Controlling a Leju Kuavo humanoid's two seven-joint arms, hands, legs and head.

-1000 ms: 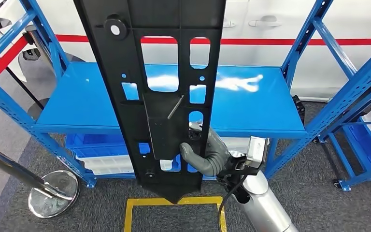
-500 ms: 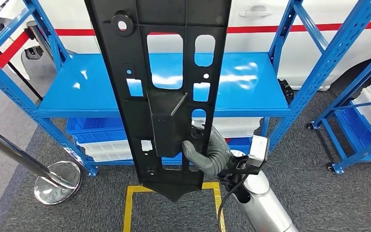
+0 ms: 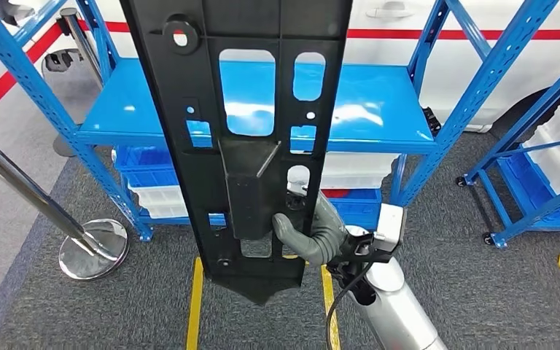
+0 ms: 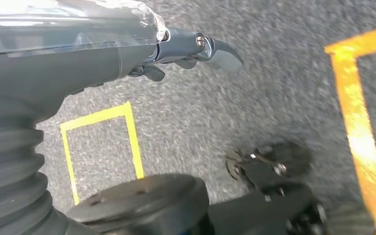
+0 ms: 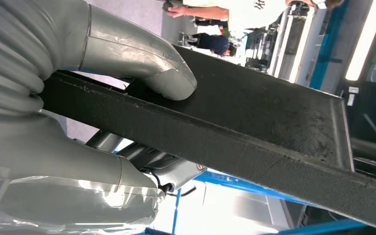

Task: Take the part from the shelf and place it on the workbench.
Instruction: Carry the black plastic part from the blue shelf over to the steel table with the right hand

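The part [image 3: 248, 109] is a long black plastic panel with several cut-outs, standing upright close in front of me in the head view. My right hand [image 3: 313, 233] grips it near its lower end, thumb on the front face and fingers behind. The right wrist view shows the part's edge [image 5: 254, 127] clamped between the thumb [image 5: 142, 58] and the rest of the right hand [image 5: 54, 147]. My left hand [image 4: 127, 49] hangs above the grey carpet, holding nothing, fingers loosely apart. Behind the part stands the blue shelf [image 3: 379, 109], its top board bare.
White and blue bins [image 3: 357, 171] sit on the shelf's lower level. A chrome stanchion with a round base [image 3: 93, 248] stands at the left. Another blue rack [image 3: 547, 175] is at the right. Yellow floor lines [image 3: 194, 306] run under the part. A white car [image 3: 408, 22] is behind.
The whole picture has shifted, so the camera moved: the shelf now sits higher and farther off, with more floor showing. The part and my right hand keep the same grip.
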